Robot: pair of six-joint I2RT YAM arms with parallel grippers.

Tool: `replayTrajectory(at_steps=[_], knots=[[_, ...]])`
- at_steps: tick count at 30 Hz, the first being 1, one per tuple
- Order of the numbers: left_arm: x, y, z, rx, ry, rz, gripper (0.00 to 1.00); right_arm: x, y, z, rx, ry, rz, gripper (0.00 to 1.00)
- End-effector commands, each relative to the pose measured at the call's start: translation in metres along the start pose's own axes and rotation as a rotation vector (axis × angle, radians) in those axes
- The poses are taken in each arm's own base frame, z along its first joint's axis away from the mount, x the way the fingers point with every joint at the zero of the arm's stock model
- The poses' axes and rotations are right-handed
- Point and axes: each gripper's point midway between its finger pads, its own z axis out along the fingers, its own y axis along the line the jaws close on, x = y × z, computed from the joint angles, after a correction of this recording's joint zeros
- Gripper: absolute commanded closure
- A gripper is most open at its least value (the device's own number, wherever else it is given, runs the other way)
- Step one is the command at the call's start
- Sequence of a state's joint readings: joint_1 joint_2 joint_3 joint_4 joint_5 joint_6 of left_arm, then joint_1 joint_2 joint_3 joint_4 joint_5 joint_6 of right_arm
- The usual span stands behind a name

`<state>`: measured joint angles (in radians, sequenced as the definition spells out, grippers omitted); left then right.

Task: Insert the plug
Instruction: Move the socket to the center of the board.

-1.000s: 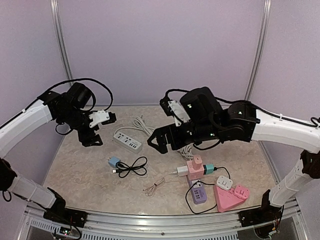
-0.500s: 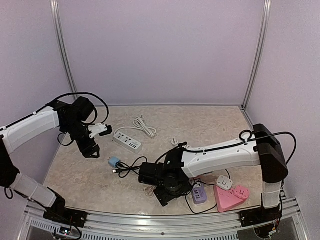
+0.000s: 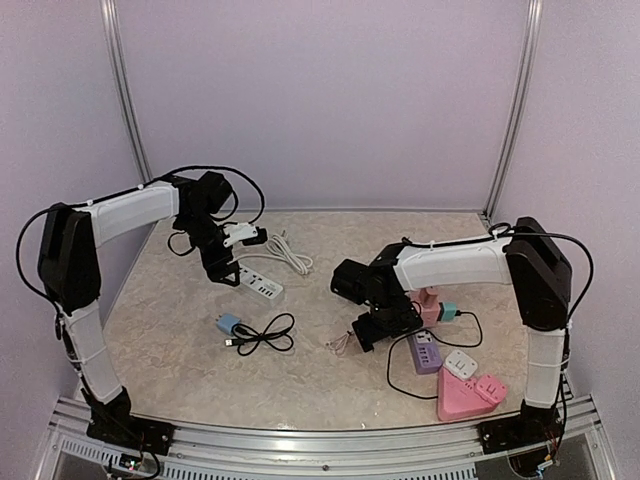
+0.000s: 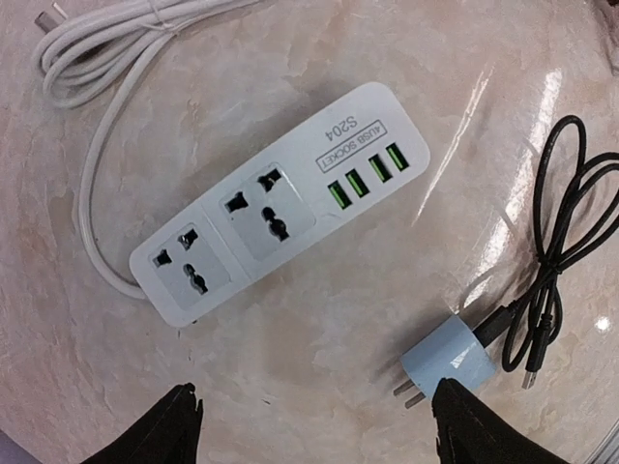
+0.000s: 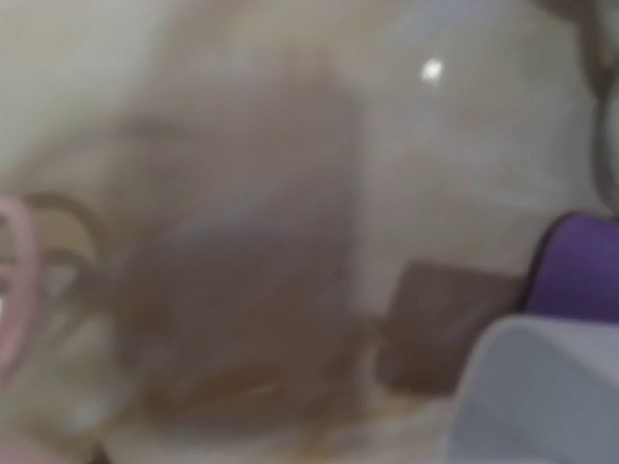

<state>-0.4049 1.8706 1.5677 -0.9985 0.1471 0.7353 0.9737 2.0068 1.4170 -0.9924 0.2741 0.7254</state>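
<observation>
A white power strip (image 4: 280, 208) with two sockets and green USB ports lies on the marble table (image 3: 160, 330), its white cord (image 4: 106, 48) coiled behind it. A light blue plug (image 4: 447, 362) on a black cable (image 4: 561, 261) lies near it, prongs to the left. My left gripper (image 4: 319, 430) hovers open above them, its right fingertip just beside the plug and nothing between the fingers. From above, the strip (image 3: 255, 282), plug (image 3: 228, 323) and left gripper (image 3: 228, 262) show at the left. My right gripper (image 3: 375, 325) is low by a pink socket cube (image 3: 428, 305); its wrist view is blurred.
A purple socket block (image 3: 425, 350), a small white adapter (image 3: 460, 362) and a pink triangular socket (image 3: 470, 395) sit at the front right. A thin beige cable (image 3: 340, 343) lies beside the right gripper. The black cable's coil (image 3: 265, 333) is mid-table.
My left gripper has swung right, from the table's left side to over the power strip. My right gripper has moved back and right toward the pink cube. The pink cube and purple block have shifted.
</observation>
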Motion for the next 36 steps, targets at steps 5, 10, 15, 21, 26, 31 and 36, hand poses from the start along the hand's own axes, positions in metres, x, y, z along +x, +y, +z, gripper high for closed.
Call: replayTrajectory(at_steps=[5,10,15,21,26,31,36], knots=[[-0.024,-0.002,0.028,0.005,-0.068,0.638,0.15,-0.020,-0.007,-0.018,0.022,-0.059,-0.124,0.01],[-0.034,0.016,0.047,-0.042,-0.006,0.782,0.14,-0.017,0.006,-0.033,-0.036,-0.092,-0.121,0.00],[-0.031,0.031,0.085,-0.045,0.079,0.792,0.16,-0.021,0.022,-0.055,-0.054,-0.138,-0.132,0.00],[-0.020,0.009,0.107,0.030,0.156,0.770,0.24,-0.013,0.033,-0.068,-0.008,-0.156,-0.184,0.00],[0.016,-0.045,0.122,0.114,0.271,0.682,0.64,-0.008,0.032,-0.079,0.017,-0.169,-0.158,0.00],[0.040,-0.104,0.128,0.148,0.302,0.439,0.84,-0.013,0.022,-0.105,-0.018,-0.246,-0.043,0.00],[0.043,-0.134,0.133,0.125,0.276,0.318,0.71,-0.020,0.020,-0.131,-0.122,-0.350,0.041,0.00]])
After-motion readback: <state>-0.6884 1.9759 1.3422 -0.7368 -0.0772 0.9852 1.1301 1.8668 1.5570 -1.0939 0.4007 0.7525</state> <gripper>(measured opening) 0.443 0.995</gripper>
